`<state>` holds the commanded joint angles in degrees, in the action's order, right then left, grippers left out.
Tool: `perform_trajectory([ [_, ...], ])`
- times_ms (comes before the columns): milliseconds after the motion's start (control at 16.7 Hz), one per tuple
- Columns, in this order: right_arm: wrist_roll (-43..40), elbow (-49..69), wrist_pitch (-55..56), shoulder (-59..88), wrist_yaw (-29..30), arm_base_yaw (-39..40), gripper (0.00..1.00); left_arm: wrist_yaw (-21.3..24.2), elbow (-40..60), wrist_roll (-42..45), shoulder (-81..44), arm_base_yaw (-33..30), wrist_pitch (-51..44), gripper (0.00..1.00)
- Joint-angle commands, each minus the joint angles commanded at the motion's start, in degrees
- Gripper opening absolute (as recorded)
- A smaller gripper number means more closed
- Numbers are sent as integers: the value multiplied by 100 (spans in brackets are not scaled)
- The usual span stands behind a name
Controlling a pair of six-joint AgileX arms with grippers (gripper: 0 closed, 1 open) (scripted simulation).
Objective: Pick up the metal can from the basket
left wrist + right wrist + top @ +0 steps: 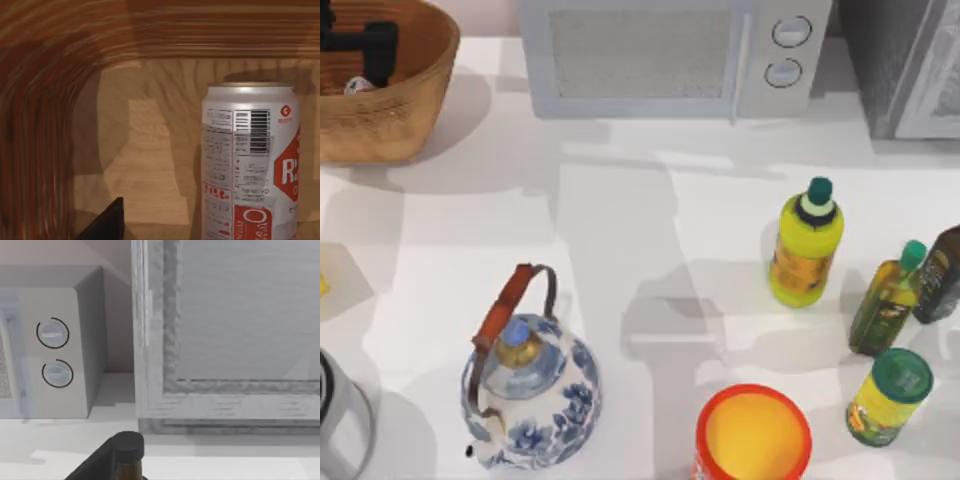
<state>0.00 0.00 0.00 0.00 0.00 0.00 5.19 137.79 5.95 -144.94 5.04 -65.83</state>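
At the tabletop's far left corner, the AgileX left gripper [360, 50] reaches down into the basket [410, 110], a dark shape over the wicker bowl; whether its fingers are open or closed cannot be told. Just beside that dark shape, a pale scrap of the metal can [358, 86] peeks out inside the basket. From the left wrist, the can [250, 160] stands upright on the basket's wooden-looking floor, its white side printed with a barcode and red panels, the ribbed wall [45, 100] curving around behind it, and one dark fingertip [107, 222] pokes up apart from the can. A microwave [670, 55] sits along the far edge. Near the front edge stand a blue-and-white teapot [535, 390] and a red-orange tub [753, 432]. Toward the right edge are a yellow bottle [806, 250], an oil bottle [887, 300], a dark bottle [940, 272] and a green-lidded jar [890, 395]. The right wrist faces the microwave's dials [52, 352] and a grey cabinet [225, 335], with a dark bottle cap [129, 445] close below.
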Motion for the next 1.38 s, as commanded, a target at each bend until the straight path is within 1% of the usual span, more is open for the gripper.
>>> perform_trajectory([
  [360, 0, 0, 0, 0, 0, 0, 100, -2, 5, 4, -45, 1, 55, 100],
  [780, 0, 0, 0, 0, 0, 0, 100, -5, -60, -41, -626, -47, 690, 100],
  [1020, 0, 0, 0, 0, 0, 0, 100, -5, -65, -48, -653, -53, 721, 100],
  [1380, 0, 0, 0, 0, 0, 0, 100, -5, -65, -48, -653, -53, 721, 55],
])
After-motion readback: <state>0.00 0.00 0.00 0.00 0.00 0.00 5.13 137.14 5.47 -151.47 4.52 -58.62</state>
